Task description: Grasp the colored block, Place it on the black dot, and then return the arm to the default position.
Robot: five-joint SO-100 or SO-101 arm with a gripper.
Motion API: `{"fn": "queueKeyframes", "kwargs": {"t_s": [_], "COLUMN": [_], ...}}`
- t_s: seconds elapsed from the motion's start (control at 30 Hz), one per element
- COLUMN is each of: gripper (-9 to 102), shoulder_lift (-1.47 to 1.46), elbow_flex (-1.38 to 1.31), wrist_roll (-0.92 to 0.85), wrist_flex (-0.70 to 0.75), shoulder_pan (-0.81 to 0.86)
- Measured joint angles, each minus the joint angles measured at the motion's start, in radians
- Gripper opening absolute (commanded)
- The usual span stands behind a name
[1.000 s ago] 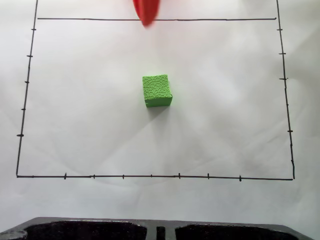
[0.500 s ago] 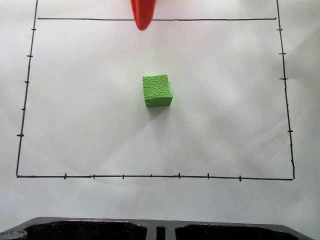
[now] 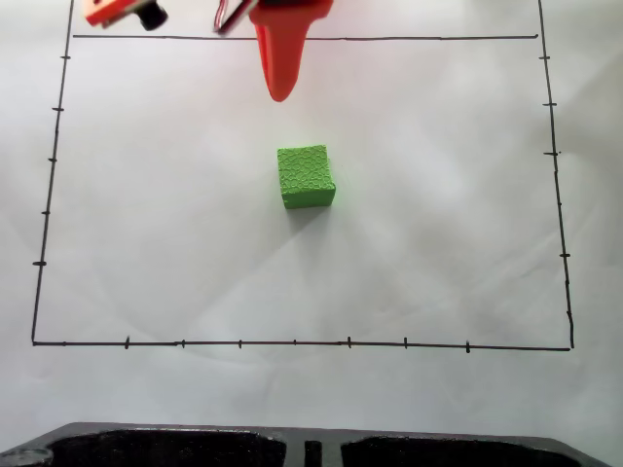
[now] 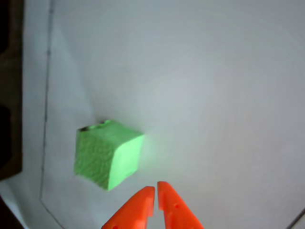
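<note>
Pincer (image 3: 280,92) hangs above green block (image 3: 306,176), apart.

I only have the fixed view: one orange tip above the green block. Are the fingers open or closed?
Observer: Closed; the wrist view shows two fingers together, a thin slit between.
Operator: Touching the block?
Observer: No. The colored block sits apart from the gripper, up and left of it there.
Operator: Any black dot?
Observer: A small dark patch peeks out at the block's far edge; whether it is the dot, I cannot tell.
</note>
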Motion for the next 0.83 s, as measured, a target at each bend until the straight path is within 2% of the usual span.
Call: {"fn": "queueKeyframes", "kwargs": {"t_s": [0.2,0.83], "gripper": [0,0], "shoulder_lift": [0.0,0.0], "elbow_flex": [0.012,0.012], "wrist_roll": [0.057,0.058], "wrist_flex": [-0.043,-0.049], "shoulder_pan": [0.008,0.008]}}
